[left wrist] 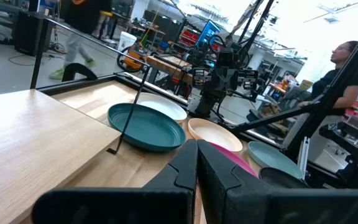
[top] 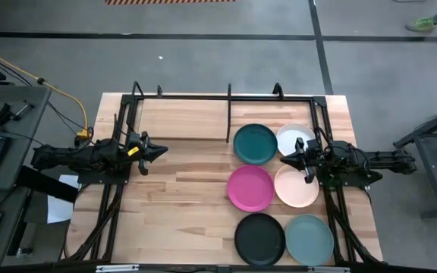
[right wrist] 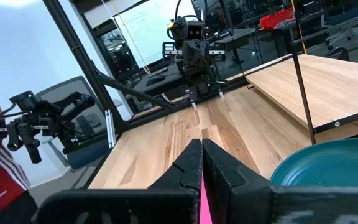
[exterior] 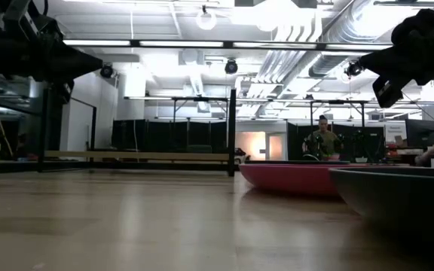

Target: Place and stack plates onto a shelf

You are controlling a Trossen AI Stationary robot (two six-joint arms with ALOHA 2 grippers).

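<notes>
Across the table's right half: six plates laid flat in two columns, unstacked, each open to a grasp. Behind, shelf empty, awaiting them. Left gripper parked at left, fingers together, empty. Right gripper above white plate, likewise closed, empty.

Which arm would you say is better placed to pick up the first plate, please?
Probably the right: its gripper hangs between the white plate and the peach plate, while the left gripper hangs over bare table, away from them.
</notes>
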